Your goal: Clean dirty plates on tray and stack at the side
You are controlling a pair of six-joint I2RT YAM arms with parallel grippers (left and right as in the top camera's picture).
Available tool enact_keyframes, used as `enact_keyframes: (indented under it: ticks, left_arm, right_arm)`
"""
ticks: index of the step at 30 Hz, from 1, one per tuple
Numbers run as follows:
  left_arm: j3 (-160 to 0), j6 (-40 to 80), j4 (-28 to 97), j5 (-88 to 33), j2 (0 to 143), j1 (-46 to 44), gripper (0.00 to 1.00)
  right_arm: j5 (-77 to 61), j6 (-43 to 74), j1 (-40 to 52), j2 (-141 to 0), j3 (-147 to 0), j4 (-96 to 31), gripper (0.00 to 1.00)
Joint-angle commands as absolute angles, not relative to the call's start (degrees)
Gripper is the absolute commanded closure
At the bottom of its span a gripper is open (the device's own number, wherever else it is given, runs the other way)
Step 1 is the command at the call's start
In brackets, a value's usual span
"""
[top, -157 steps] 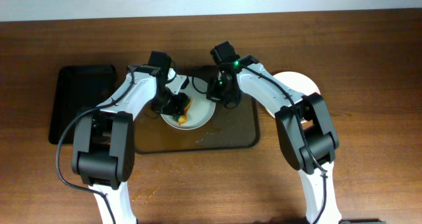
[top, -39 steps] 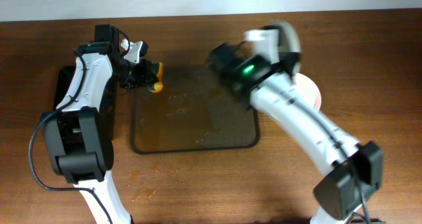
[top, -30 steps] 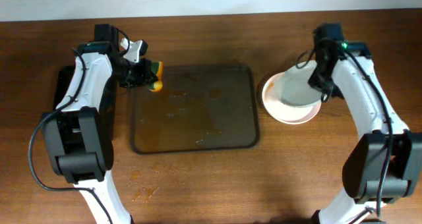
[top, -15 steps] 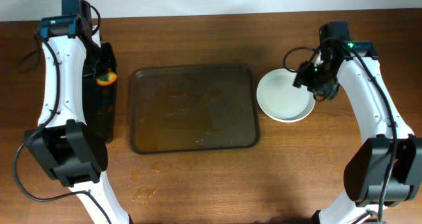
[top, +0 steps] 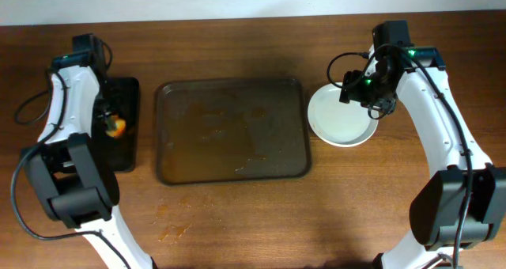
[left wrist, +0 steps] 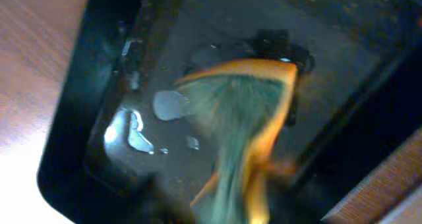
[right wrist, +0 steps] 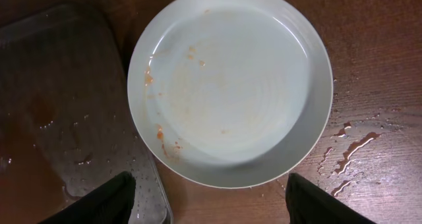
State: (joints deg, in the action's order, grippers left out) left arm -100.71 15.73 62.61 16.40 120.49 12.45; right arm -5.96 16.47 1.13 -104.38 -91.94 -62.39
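Plate (top: 341,117) sits flat and face up on the table toward the far right corner, just beside the right short rim of the tray (top: 231,130). Can't tell from overhead if it's one plate or a stack, tbh. Tray has no plates on it now, just wet smears, so the moving part looks done imo. But the right wrist view shows orange-red specks along one side of the plate's rim, so I wouldn't call it 100% clean.

Direction-wise: plate's round, so no long axis. Tray's long axis runs parallel to the table's far edge.

Right gripper (right wrist: 210,199) hovers over the plate, fingers apart, nothing in it. Left gripper (top: 111,123) is over the small black tray (top: 125,150) by the left edge. It looks to be letting go of the sponge (left wrist: 244,118), though that view is v blurry.
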Motion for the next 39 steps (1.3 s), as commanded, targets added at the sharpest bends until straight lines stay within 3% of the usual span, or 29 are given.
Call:
enact_keyframes:
  ticks: [1, 6, 12, 15, 16, 23, 30, 34, 39]
  left_arm:
    - [-100.9, 16.3, 62.6, 17.3, 119.1, 13.2, 0.02]
    - [-106.5, 17.3, 67.8, 14.0, 111.9, 13.0, 0.01]
    - [-107.6, 17.3, 68.4, 3.8, 98.8, 13.0, 0.01]
    - [-107.6, 17.9, 68.1, 2.2, 99.0, 13.0, 0.01]
    - [-107.6, 17.9, 68.2, 2.3, 99.0, 13.1, 0.01]
    - [-107.6, 17.9, 68.2, 2.3, 99.0, 13.1, 0.01]
    - [-107.6, 17.9, 68.2, 2.3, 99.0, 13.1, 0.01]
    - [-107.6, 17.9, 68.2, 2.3, 99.0, 13.1, 0.01]
    - [-107.6, 17.9, 68.2, 2.3, 99.0, 13.1, 0.01]
  right_arm:
    - [-6.4, 16.3, 1.2, -103.3, -92.7, -63.4, 0.26]
    - [-6.4, 16.3, 1.1, -100.3, -93.0, -65.3, 0.27]
    - [-2.9, 15.2, 1.1, -86.7, -99.2, -70.5, 0.26]
    - [-0.8, 15.2, 1.1, -79.8, -99.7, -71.2, 0.11]
    - [-0.8, 15.2, 1.1, -77.4, -99.7, -71.2, 0.01]
    - [-9.9, 15.2, 1.1, -64.3, -99.7, -71.2, 0.02]
    - [-3.4, 10.7, 2.8, -64.0, -99.2, -71.7, 0.02]
    - [-2.8, 3.7, 2.9, -56.5, -85.6, -57.1, 0.01]
    - [-2.4, 3.2, 2.9, -34.1, -51.9, -33.7, 0.01]
